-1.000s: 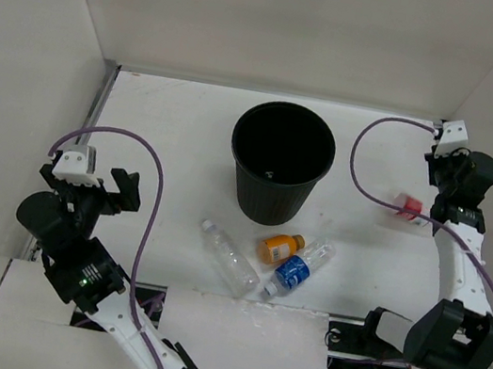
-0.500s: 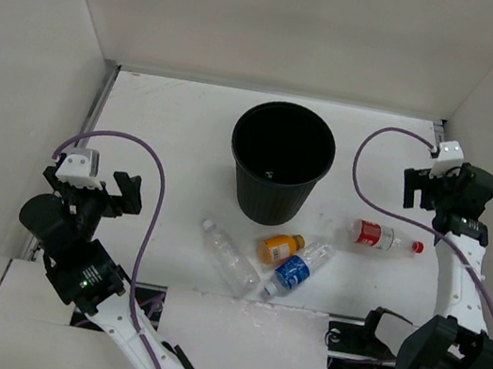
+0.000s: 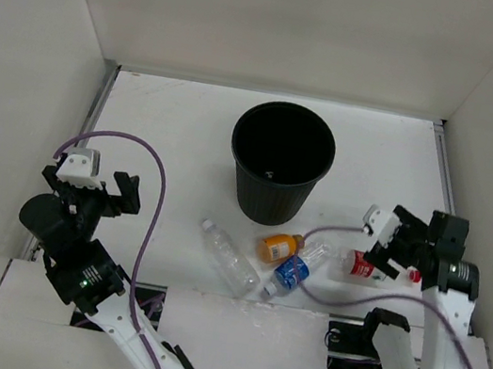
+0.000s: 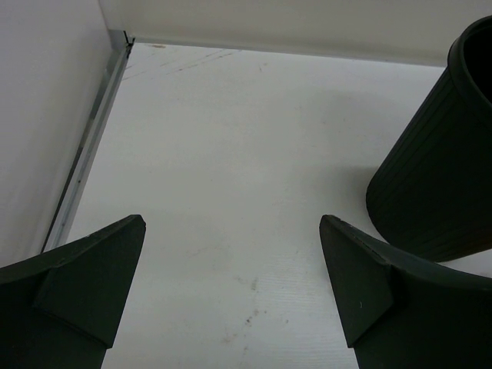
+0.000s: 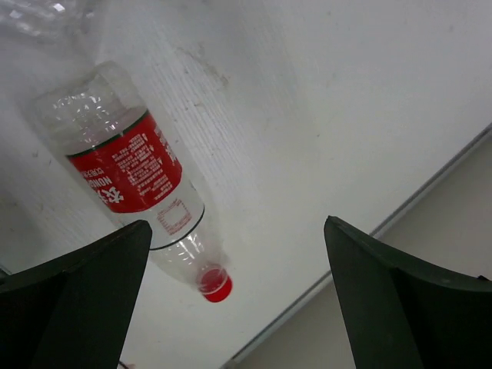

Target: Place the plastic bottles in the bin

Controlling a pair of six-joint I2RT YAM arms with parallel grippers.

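The black bin (image 3: 280, 162) stands upright at mid-table; its ribbed wall (image 4: 438, 169) fills the right of the left wrist view. In front of it lie a plain clear bottle with a white cap (image 3: 229, 258), a short orange bottle (image 3: 280, 247) and a blue-labelled bottle (image 3: 293, 271). The red-labelled bottle (image 3: 361, 264) lies on the table to their right. My right gripper (image 3: 389, 251) hovers over it, open. In the right wrist view, that bottle (image 5: 127, 169) lies flat by the left finger, and nothing grips it. My left gripper (image 3: 98, 189) is open at the left, far from the bottles.
The table's right rail (image 5: 430, 181) runs close past the red-capped bottle, with the side wall beyond it. White walls enclose the table on the left, back and right. A metal rail (image 4: 92, 131) lines the left edge. Purple cables loop from both wrists.
My right gripper opened and the red-labelled bottle dropped onto the table. The right arm then swung from the back right toward the near edge, over the bottle. The left arm stayed still.
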